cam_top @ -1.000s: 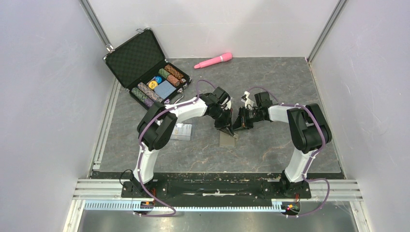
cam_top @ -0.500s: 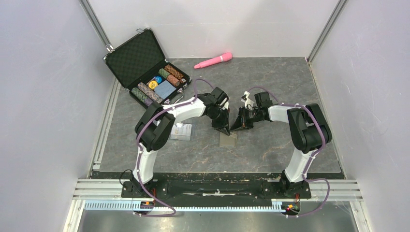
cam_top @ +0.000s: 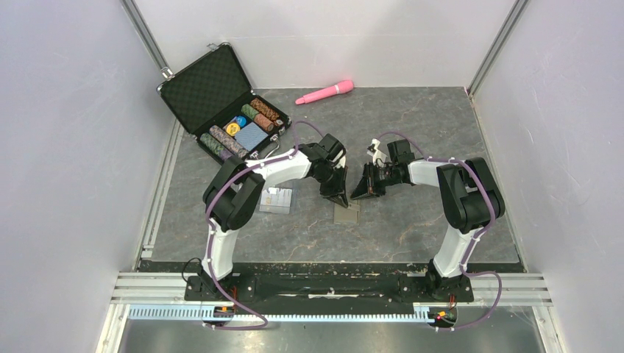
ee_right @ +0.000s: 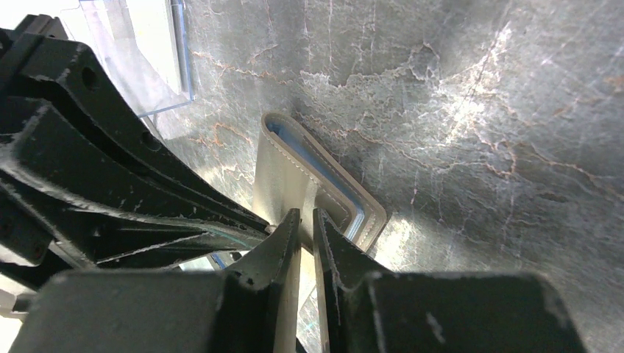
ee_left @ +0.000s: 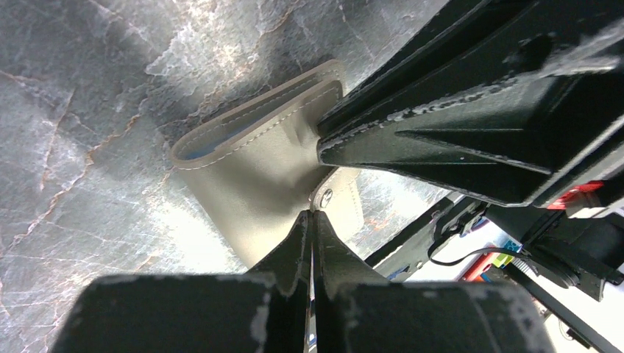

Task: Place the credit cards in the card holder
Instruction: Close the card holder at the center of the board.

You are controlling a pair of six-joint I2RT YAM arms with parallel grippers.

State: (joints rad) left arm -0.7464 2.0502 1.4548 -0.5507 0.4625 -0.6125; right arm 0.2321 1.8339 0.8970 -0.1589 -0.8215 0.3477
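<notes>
The holder (cam_top: 346,214) is seen on the table (cam_top: 412,220) between the two arms, and slightly more of it is shown below the grippers than a second ago. One flap is clamped in the nearly closed right gripper (cam_top: 357,195), while the left gripper (cam_top: 342,201) is clenched tight with its tips at the snap tab; only the left one has been drawn slightly sideways. The cards (cam_top: 277,200) are left unmoved just beside the left arm.
</notes>
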